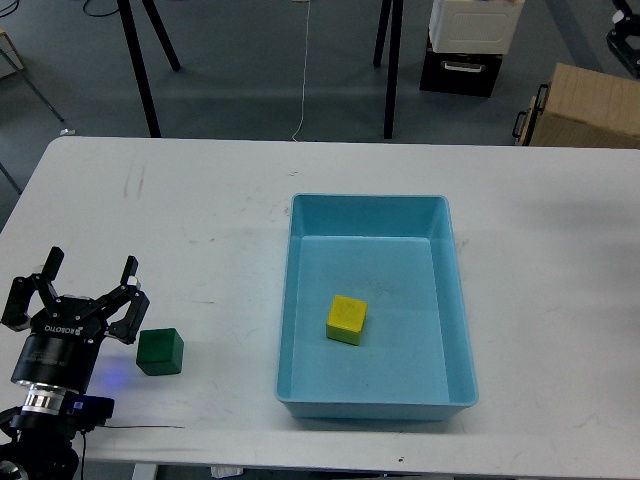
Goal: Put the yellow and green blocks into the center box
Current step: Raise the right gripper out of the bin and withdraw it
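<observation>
A yellow block (346, 319) lies inside the light blue box (371, 205) at the table's centre. A green block (160, 352) sits on the white table, left of the box near the front edge. My left gripper (88, 274) is open and empty, its fingers (129, 271) pointing away from me, just left of the green block and not touching it. My right gripper is partly in view at the top right edge.
The white table (200, 220) spans the view. Beyond its far edge are black tripod legs (135, 60), a black and white case (462, 50) and a cardboard box (585, 105) on the floor at the right.
</observation>
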`<state>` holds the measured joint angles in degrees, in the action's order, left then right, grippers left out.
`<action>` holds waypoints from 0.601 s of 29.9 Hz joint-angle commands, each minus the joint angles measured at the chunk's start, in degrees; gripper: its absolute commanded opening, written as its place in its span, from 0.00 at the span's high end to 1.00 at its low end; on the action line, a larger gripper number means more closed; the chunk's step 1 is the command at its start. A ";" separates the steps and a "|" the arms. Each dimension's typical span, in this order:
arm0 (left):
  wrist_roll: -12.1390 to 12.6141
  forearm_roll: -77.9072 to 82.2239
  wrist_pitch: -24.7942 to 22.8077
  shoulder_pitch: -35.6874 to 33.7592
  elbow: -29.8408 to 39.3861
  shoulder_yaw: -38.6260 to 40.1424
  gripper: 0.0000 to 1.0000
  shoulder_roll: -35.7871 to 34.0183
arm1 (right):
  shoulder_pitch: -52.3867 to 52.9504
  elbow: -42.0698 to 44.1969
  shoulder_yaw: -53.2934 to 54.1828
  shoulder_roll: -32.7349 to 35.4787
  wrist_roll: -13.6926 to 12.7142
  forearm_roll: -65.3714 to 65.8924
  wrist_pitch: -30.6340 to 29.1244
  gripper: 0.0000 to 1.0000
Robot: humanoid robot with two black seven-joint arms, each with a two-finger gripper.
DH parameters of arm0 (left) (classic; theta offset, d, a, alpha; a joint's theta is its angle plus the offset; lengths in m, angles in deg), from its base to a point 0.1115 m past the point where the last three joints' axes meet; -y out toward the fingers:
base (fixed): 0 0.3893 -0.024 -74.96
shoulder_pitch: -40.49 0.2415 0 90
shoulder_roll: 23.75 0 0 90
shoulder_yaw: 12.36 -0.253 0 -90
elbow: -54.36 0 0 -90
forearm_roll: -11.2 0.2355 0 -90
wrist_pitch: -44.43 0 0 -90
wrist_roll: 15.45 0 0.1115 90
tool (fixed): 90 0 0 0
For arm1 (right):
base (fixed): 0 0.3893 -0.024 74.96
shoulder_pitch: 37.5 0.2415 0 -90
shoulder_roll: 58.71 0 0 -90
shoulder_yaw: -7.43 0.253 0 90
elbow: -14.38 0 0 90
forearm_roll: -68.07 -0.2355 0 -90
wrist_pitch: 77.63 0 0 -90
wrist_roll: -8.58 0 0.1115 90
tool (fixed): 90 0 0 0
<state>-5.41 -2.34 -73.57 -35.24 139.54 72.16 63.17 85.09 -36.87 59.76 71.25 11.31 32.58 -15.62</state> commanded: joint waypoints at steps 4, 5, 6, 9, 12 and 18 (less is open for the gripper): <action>-0.02 0.00 0.00 -1.09 -0.01 0.03 0.00 0.00 | -21.31 -11.93 17.26 -0.75 -0.01 0.24 -0.01 0.00; -0.02 0.00 0.00 -1.09 -0.01 0.03 0.00 0.00 | -23.33 -13.43 18.50 -1.63 -0.01 0.24 -0.01 0.00; -0.02 0.00 0.00 -1.18 -0.01 0.03 0.00 0.00 | -25.62 -15.44 19.73 -2.85 -0.01 0.33 -0.01 0.00; -0.02 0.00 0.00 -1.27 0.07 0.03 0.00 -0.08 | -32.03 -20.81 23.68 -6.02 -0.01 0.77 -0.01 0.00; -0.02 0.00 0.00 -1.44 0.25 0.21 0.00 -0.26 | -39.77 -24.86 28.25 -8.84 -0.01 0.95 -0.01 0.00; 0.06 0.09 0.00 -2.05 0.25 0.30 0.00 -0.52 | -52.87 -34.53 30.46 -11.83 -0.01 1.12 -0.01 0.00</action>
<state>-5.43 -2.34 -73.57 -36.74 139.80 72.49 62.77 38.11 -67.40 89.86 60.86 11.33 33.53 -15.62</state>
